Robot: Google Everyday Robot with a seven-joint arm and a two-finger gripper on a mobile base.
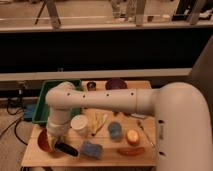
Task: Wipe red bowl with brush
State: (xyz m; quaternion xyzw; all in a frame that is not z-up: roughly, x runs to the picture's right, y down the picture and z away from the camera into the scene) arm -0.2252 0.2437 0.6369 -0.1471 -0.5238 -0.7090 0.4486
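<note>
The red bowl (44, 142) sits at the front left of the wooden table (107, 159), partly hidden behind my wrist. My gripper (56, 143) hangs from the white arm right over the bowl's right rim. It is shut on the brush (66, 149), a short black rod that sticks out to the right of the bowl, well above the table.
A white cup (79, 124) stands just right of my wrist. A blue sponge (91, 149), a blue cup (115, 130), yellow utensils (98, 122) and orange items (132, 137) lie to the right. A dark purple bowl (116, 84) and a green tray (46, 95) are at the back.
</note>
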